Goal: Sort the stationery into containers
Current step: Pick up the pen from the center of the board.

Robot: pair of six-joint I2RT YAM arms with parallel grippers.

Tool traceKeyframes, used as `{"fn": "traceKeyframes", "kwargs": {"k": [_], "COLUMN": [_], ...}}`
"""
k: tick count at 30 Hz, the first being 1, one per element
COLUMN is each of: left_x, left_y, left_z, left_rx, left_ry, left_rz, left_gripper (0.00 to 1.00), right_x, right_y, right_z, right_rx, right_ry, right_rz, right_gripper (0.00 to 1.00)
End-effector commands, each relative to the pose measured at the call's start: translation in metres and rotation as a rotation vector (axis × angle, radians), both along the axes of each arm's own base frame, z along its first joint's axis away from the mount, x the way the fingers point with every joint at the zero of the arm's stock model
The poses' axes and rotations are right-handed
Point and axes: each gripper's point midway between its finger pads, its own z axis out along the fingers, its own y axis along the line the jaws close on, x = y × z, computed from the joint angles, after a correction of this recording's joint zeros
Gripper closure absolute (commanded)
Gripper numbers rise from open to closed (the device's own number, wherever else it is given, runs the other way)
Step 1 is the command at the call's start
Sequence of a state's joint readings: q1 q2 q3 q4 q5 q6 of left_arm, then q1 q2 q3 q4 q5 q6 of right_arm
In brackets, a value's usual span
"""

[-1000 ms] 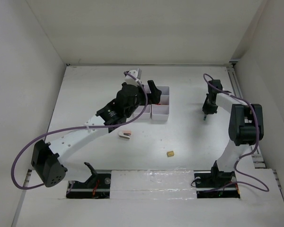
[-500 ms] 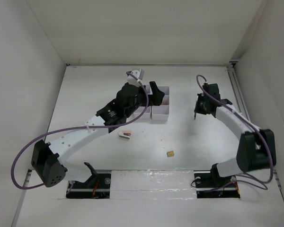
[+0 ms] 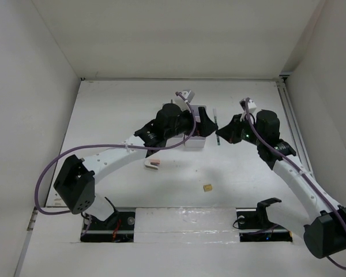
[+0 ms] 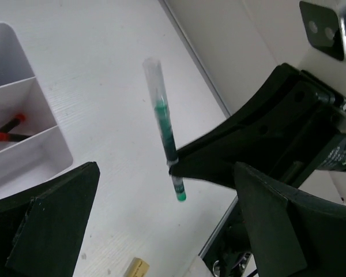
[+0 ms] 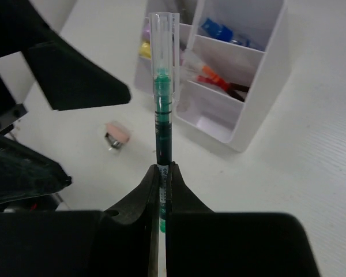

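Observation:
My right gripper (image 5: 163,173) is shut on a green pen with a clear cap (image 5: 163,98) and holds it upright above the table, just right of the white containers (image 5: 264,86). From above, the right gripper (image 3: 221,134) and the pen (image 3: 217,122) hang beside my left gripper (image 3: 203,124). The left gripper (image 4: 167,231) is open, its fingers (image 4: 52,225) wide on either side of the pen (image 4: 164,127) without touching it. The compartments hold a blue-capped glue bottle (image 5: 216,29), red pens (image 5: 210,76) and highlighters (image 5: 145,46).
A white-pink stapler (image 3: 153,164) lies on the table left of centre. A tan eraser cube (image 3: 207,187) sits nearer the front. The containers (image 3: 194,142) are mostly hidden under the left arm. Walls enclose the table on three sides.
The right gripper has shut on the green pen, lifted it and swung left toward the containers. The left arm has reached to the right over the containers, gripper still open.

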State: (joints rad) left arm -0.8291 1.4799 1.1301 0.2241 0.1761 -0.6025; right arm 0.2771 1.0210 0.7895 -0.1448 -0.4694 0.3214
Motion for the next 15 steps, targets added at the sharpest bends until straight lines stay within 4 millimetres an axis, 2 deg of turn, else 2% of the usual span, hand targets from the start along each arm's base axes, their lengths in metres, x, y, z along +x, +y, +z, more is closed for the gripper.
{"fn": "traceKeyframes", "kwargs": {"k": [1,4,6,7,8,9,10,11,12,13,14,15], "left_x": [0.0,0.005,0.01,0.012,0.014,0.015,0.018,0.02,0.021,0.023,0.023,0.027], "left_y": [-0.012,-0.012,-0.013,-0.015,-0.017,-0.018,-0.018,-0.018,-0.019,-0.018,-0.018,-0.014], "left_z": [0.05,0.045,0.045,0.046,0.039,0.047,0.037,0.042,0.036,0.036,0.036,0.042], "left_rx": [-0.135,-0.125,-0.123,-0.124,-0.108,-0.115,-0.093,-0.1,-0.087,-0.085,-0.085,-0.094], "left_ry": [-0.081,-0.077,-0.079,-0.08,-0.077,-0.085,-0.067,-0.076,-0.064,-0.066,-0.066,-0.083], "left_rz": [-0.042,-0.021,-0.003,-0.003,-0.004,-0.004,0.006,0.017,0.017,0.029,0.029,0.062], "left_gripper": [0.0,0.01,0.05,0.11,0.19,0.31,0.47,0.78,0.89,0.99,1.0,1.0], "right_x": [-0.022,-0.038,-0.051,-0.054,-0.054,-0.055,-0.054,-0.052,-0.05,-0.047,-0.046,-0.037], "right_y": [0.029,0.044,0.056,0.06,0.062,0.066,0.066,0.067,0.066,0.064,0.065,0.059], "right_z": [0.045,0.057,0.06,0.065,0.064,0.064,0.064,0.063,0.063,0.063,0.062,0.06], "right_rx": [0.12,0.157,0.172,0.176,0.174,0.169,0.166,0.16,0.157,0.153,0.15,0.142], "right_ry": [-0.122,-0.151,-0.147,-0.156,-0.157,-0.159,-0.16,-0.163,-0.165,-0.167,-0.169,-0.158], "right_rz": [0.167,0.229,0.285,0.301,0.298,0.29,0.28,0.26,0.245,0.228,0.217,0.15], "right_gripper": [1.0,1.0,1.0,1.0,1.0,1.0,0.97,0.92,0.84,0.69,0.14,0.0]}}
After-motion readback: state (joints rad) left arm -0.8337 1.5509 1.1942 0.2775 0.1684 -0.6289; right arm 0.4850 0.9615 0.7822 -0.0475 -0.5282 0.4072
